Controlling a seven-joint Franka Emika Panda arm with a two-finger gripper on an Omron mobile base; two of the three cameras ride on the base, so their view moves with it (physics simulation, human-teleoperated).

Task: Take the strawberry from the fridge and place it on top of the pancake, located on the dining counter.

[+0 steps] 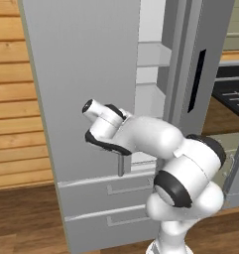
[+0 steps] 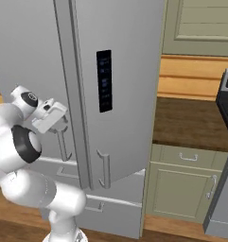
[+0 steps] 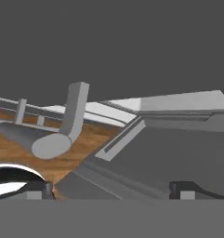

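Two fridge [image 1: 91,99] doors, shelves [image 1: 151,54] from left

fridge [image 1: 91,89] right door ajar, pale shelves visible inside; arm's hand sits at the left door's lower edge above two drawers [image 1: 111,198].

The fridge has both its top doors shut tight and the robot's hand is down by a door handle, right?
Not quite. The fridge has a top door standing ajar: the left base view shows pale shelves through the gap between the doors. The rest holds: the end effector is down by the top of a door handle, its jaws open.
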